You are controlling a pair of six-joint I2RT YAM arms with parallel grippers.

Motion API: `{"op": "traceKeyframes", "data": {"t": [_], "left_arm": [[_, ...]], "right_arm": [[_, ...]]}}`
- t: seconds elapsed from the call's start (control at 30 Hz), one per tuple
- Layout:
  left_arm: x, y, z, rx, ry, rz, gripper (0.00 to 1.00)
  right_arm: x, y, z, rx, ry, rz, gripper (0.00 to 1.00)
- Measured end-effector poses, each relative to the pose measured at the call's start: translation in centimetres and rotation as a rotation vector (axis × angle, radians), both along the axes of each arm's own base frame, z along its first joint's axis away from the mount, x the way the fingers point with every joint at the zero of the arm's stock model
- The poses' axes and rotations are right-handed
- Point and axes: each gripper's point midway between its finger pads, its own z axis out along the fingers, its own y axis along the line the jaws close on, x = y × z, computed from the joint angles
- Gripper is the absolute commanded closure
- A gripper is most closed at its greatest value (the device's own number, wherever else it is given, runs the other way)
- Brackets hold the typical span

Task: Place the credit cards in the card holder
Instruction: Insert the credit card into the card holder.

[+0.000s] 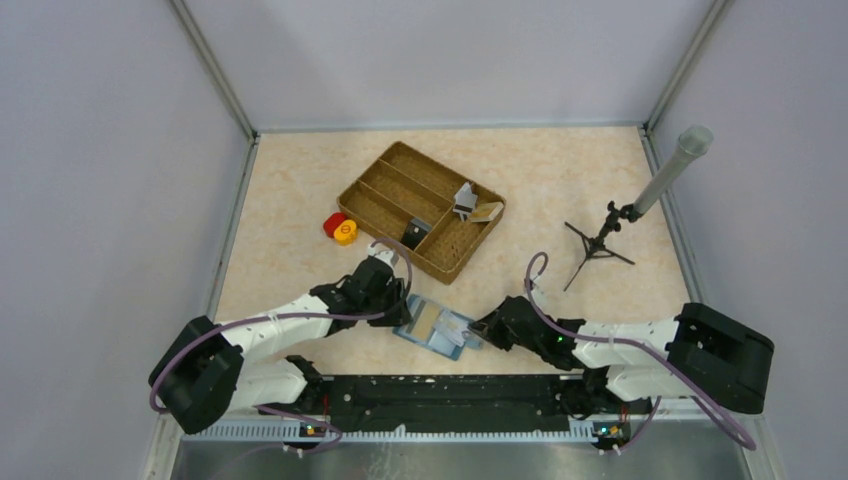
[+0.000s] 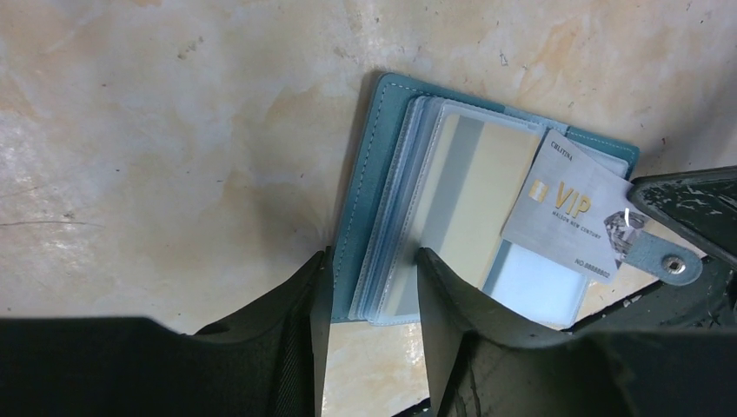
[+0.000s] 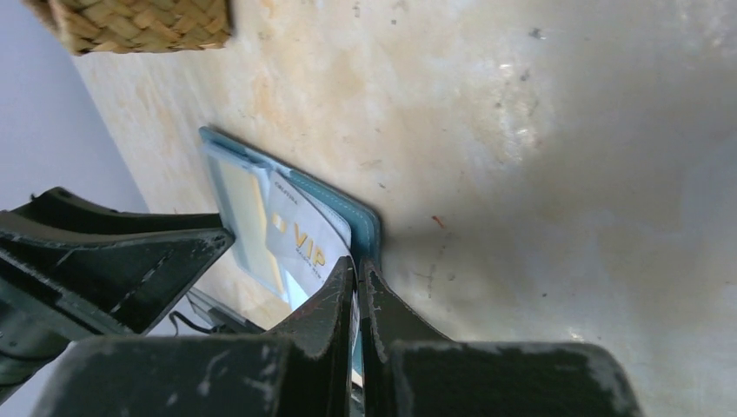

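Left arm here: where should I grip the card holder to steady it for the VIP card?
Grip the card holder at its near edge, bare side, where the teal cover and clear sleeves stack up. Come from the left arm's side, left end effector straddling that stack. The VIP card and right end effector crowd the other side.

**Top external view:** taken from high above and behind the arm bases, looking down and forward, so that the whole worktop (image 1: pixel 300 180) is seen from far off.

**Left wrist view:** taken close above the worktop, directed steeply down past the left gripper (image 2: pixel 374 261), whose fingers fill the lower edge.

**Right wrist view:** taken low and very near, directed obliquely along the worktop past the right gripper (image 3: pixel 359 268).

**Shared field:** the card holder (image 1: pixel 437 327) is seen in all three views, and in each wrist view the opposite gripper is caught at the frame's edge
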Motion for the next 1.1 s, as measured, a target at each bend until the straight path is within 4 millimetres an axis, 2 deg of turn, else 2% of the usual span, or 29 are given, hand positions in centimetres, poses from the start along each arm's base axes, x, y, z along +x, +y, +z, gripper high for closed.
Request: {"op": "traceKeyframes", "data": {"t": [0.1, 0.6, 0.77, 0.97, 1.1], "left_arm": [[-0.2, -0.2, 0.0, -0.008, 0.006, -0.001, 0.57], [-2.5, -1.2, 0.0, -0.084, 0.05, -0.003, 0.59], [-2.8, -1.5, 0.0, -0.097, 0.06, -0.001, 0.59], [-3.0, -1.6, 0.0, -0.104, 0.068, 0.007, 0.6], [-3.0, -1.7, 0.0, -0.106, 0.071, 0.008, 0.6]], "right_arm": [[-0.2, -0.1, -0.8, -0.019, 0.019, -0.003, 1.0], [0.4, 1.0, 0.0, -0.023, -0.029, -0.015, 1.0], [0.3, 0.5, -0.1, -0.045, -0.037, -0.033, 1.0], [0.4, -0.6, 1.2, -0.045, -0.063, -0.075, 1.0], [0.3, -0.9, 0.8, -0.067, -0.06, -0.081, 1.0]]}}
